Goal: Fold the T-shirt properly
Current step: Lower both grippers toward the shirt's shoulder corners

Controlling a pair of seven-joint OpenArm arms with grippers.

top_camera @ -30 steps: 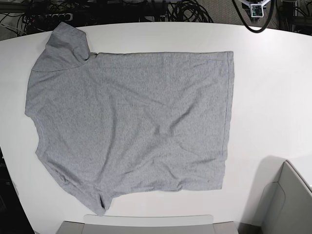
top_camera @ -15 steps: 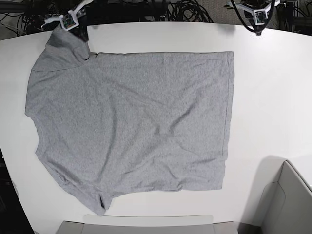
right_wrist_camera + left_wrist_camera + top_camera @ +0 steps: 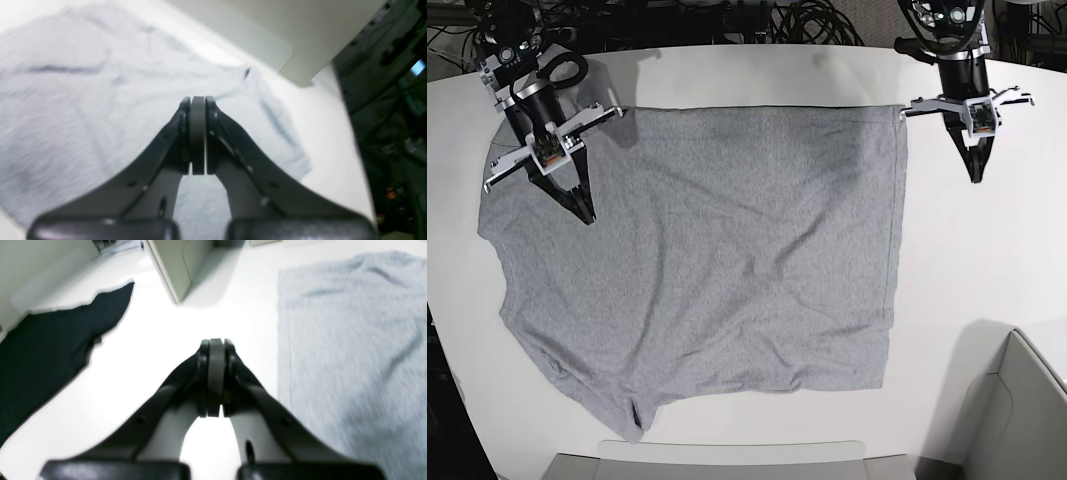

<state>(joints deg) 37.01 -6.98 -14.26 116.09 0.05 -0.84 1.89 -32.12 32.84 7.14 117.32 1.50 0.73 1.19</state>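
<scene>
The T-shirt [image 3: 707,260] lay spread flat, plain grey side up, across the middle of the white table [image 3: 987,250]. Its long axis ran across the base view: the hem formed a straight edge on that view's right, and the shoulders and sleeves lay on the left, one sleeve reaching the near edge of the table.

The right gripper [image 3: 585,213] stood over the shirt's shoulder end, on the far-left part of the cloth, its tip pointing down toward the fabric. In the right wrist view its fingers [image 3: 198,133] were pressed together with nothing between them, and the shirt filled the ground beneath and beyond them; whether the tip touched the cloth could not be told.

The left gripper [image 3: 975,176] hung over bare table just beside the hem's far corner, off the shirt. Its fingers [image 3: 216,373] were likewise pressed together and empty, with the hem edge [image 3: 283,340] running just to their right in the left wrist view.
</scene>
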